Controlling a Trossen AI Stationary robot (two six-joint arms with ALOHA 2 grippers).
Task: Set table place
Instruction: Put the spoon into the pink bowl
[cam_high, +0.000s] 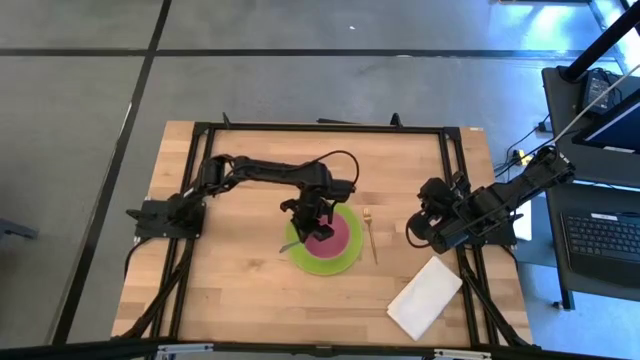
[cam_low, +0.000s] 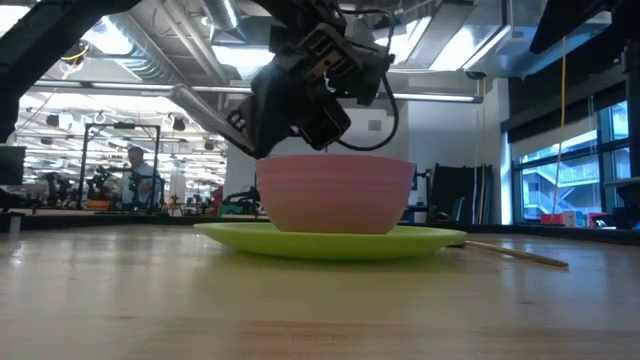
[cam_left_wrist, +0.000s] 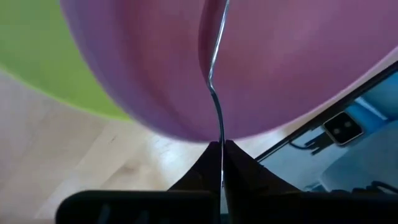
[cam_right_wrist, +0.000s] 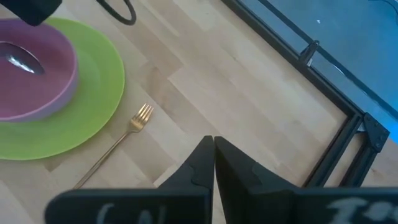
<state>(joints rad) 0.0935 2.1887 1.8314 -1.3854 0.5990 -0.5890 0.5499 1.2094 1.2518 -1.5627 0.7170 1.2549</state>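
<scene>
Where the left hand (cam_high: 312, 226) hangs over the pink bowl (cam_high: 322, 236), its fingers (cam_left_wrist: 239, 163) are pinched shut on the thin handle of a spoon (cam_left_wrist: 216, 87) whose tip rests inside the bowl. The bowl sits on a green plate (cam_high: 340, 260) near the middle of the table (cam_high: 230, 290), and the left arm crosses in from 9 o'clock, covering the bowl's 10 o'clock side. A gold fork (cam_high: 371, 234) lies just beside the plate at 3 o'clock, apart from its rim. A white napkin (cam_high: 425, 296) lies toward 5 o'clock, near the table's front edge. The right hand (cam_high: 418, 230) waits at 3 o'clock beyond the fork, its fingers (cam_right_wrist: 236, 165) pressed together on nothing, close to the black rail (cam_right_wrist: 336, 146). Bare wood lies open at 7 o'clock and 12 o'clock. Beyond the table, grey floor, a desk with a keyboard (cam_high: 608, 236), and a person (cam_low: 140, 172) far off in the workshop.
</scene>
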